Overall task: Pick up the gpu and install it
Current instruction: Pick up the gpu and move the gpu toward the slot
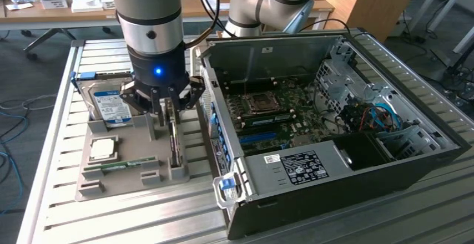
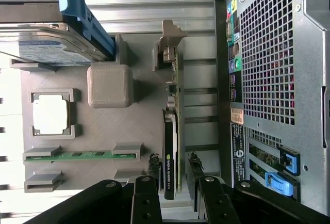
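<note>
Green and black, the gpu [image 2: 170,131] stands on edge in the slots of a grey holder tray [image 2: 103,131]. Its nearer end lies right between the jaws of the gripper [image 2: 173,158], which stand wide, one to each face of the card, with a sliver of gap on both sides, so nothing is gripped yet. The step in hand, as I judge it, is the grasp itself, and doing it well looks like a matter of centring. The two gaps appear roughly even, so the jaws should meet the card together and not shove it sideways against its slot. They ought to land flat and square on the two faces (cooler turned away from the case, board toward it), low enough for real purchase. Along the card, away from the jaws, its silver bracket [image 2: 167,43] sits against a grey post. Just outside one jaw rises the back wall of the computer case [image 2: 273,53], near enough that clearance on that side deserves care. Outside the other jaw, further off on the tray, lie a RAM stick [image 2: 77,156], a square processor [image 2: 50,118] and a grey block [image 2: 109,85]. Furthest is the hard drive [image 2: 46,48]. Inside the open case lies the motherboard [image 1: 274,111].
</note>
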Motion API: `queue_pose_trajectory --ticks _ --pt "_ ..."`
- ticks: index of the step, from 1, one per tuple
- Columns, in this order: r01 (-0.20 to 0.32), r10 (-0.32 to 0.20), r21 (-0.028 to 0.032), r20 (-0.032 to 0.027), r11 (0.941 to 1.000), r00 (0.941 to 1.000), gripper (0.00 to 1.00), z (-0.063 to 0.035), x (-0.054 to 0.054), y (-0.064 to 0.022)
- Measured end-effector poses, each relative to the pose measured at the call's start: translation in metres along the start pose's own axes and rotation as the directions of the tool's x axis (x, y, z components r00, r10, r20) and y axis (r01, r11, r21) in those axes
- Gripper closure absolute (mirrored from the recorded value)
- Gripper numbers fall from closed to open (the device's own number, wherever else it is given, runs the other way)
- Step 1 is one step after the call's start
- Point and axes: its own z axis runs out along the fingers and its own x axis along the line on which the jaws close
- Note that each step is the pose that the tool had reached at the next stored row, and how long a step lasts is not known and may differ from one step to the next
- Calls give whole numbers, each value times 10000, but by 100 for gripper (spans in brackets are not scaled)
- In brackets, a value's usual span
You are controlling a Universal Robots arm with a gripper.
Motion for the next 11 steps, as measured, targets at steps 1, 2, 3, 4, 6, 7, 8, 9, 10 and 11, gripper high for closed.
queue_pose_trajectory --ticks 1,2,3,4,6,7,8,9,10,11 --pt "0 0 0 0 10000 10000 64 0 0 0" --pt "0 0 0 0 10000 10000 64 2 0 0" --pt "0 0 -1 1 10000 10000 64 5 0 0" --pt "0 0 -1 1 10000 10000 64 7 0 0" --pt "0 0 0 0 10000 10000 64 15 0 -1" --pt "-1 1 0 0 10000 10000 64 16 0 -1" --pt "0 0 0 0 10000 10000 64 17 0 -1" --pt "0 0 0 1 10000 10000 64 20 0 -1" --pt "0 0 -2 2 10000 10000 64 24 0 -1" --pt "-1 1 -1 1 10000 10000 64 27 1 -1"
